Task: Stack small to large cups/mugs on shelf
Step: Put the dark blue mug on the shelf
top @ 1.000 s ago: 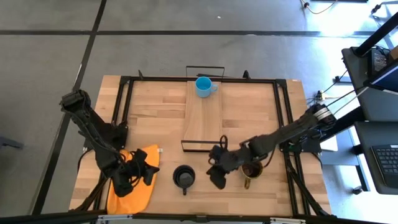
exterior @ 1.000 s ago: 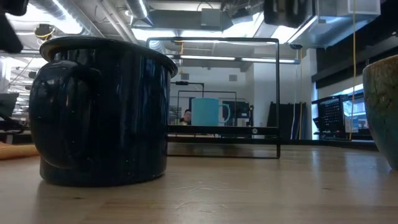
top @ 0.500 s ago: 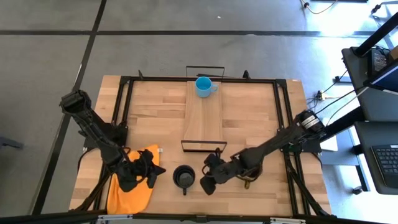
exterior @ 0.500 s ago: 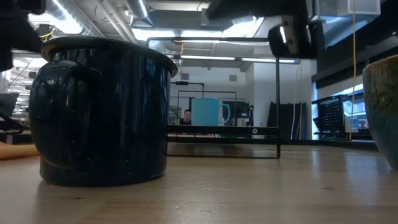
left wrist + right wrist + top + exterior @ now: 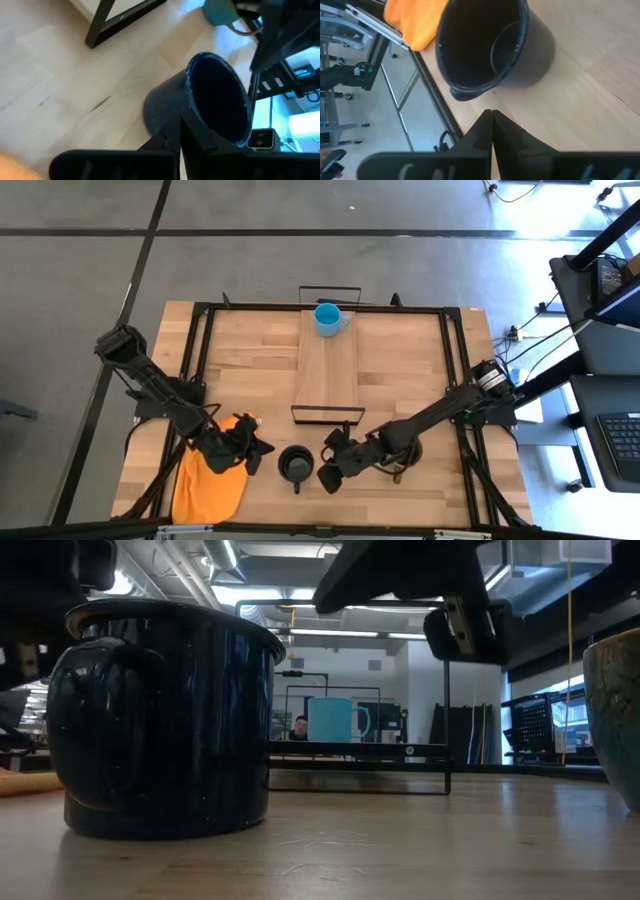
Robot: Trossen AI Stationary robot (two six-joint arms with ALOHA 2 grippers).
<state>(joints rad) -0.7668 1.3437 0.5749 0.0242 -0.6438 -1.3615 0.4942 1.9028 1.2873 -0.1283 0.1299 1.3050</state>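
Both grippers sit close to the black mug (image 5: 295,465) at the table's near edge: the right gripper (image 5: 330,475) just beside it at its 3 o'clock, the left gripper (image 5: 252,457) just beside it at its 9 o'clock, over the orange cloth (image 5: 210,485). In each wrist view the two dark fingers lie pressed together with no gap and grasp nothing; the mug stands upright, untouched, its handle toward the near edge.

At 3 o'clock from the right gripper, partly under that arm, stands the olive-yellow mug (image 5: 405,455). Farther back, the shelf (image 5: 327,375) runs away from the near wire frame (image 5: 327,415), and the small light-blue cup (image 5: 326,319) already stands at its far end, around 12 o'clock from the black mug.

The black mug looks like the next piece to go up. Risks, as I judge them: with two clenched grippers flanking one mug, either could nudge or tip it if it advances before opening, and the arms could foul each other. The right forearm passes close over the olive-yellow mug and could knock it. Lifting low toward the shelf may catch the near wire frame.
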